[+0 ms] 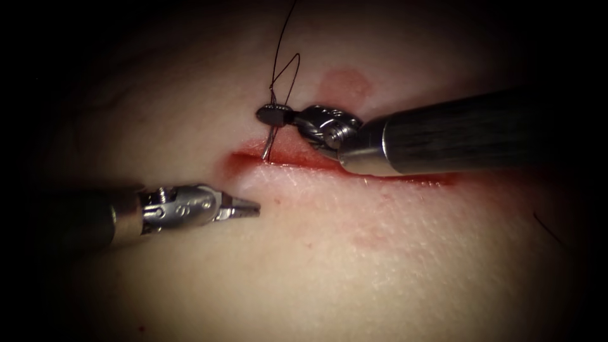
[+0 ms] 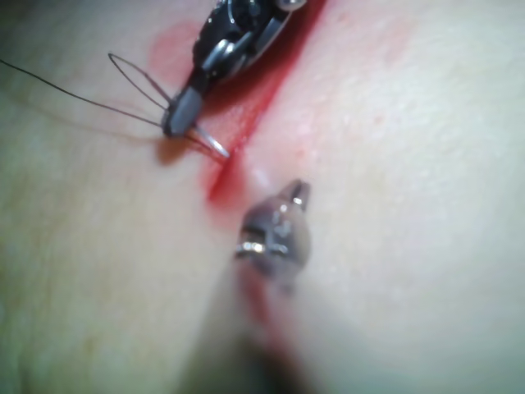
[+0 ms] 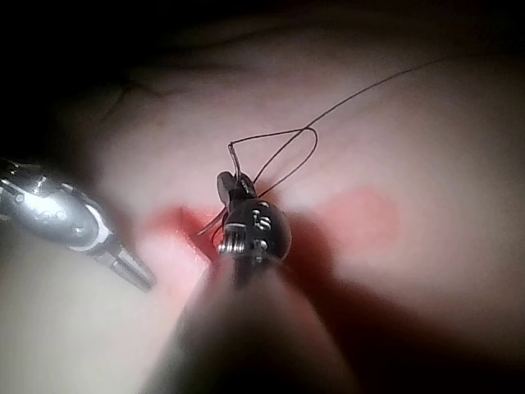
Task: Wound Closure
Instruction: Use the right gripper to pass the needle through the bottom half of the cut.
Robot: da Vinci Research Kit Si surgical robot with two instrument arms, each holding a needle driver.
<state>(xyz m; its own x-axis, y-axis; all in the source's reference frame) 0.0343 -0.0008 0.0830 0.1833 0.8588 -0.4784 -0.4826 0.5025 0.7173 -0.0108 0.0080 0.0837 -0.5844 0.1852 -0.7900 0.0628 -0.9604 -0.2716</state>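
needle at the cut

the needle [image 1: 269, 142] is dipping its tip into the cut [image 1: 297, 161], the point itself hidden in red fluid [image 1: 405, 178]. the right tool [image 1: 273, 114] is clamping its upper end, thread [image 1: 286, 69] looping above. the left tool [image 1: 250, 208] is sitting closed and empty below the cut.

Needle [image 1: 271, 136] in cut [image 1: 304, 161], leftward end.

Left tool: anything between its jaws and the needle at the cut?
Nothing visible. The left tool sits shut and empty below the cut, with bare tissue between it and the needle. The right tool grips the needle near its thread end, tip at the cut's edge.
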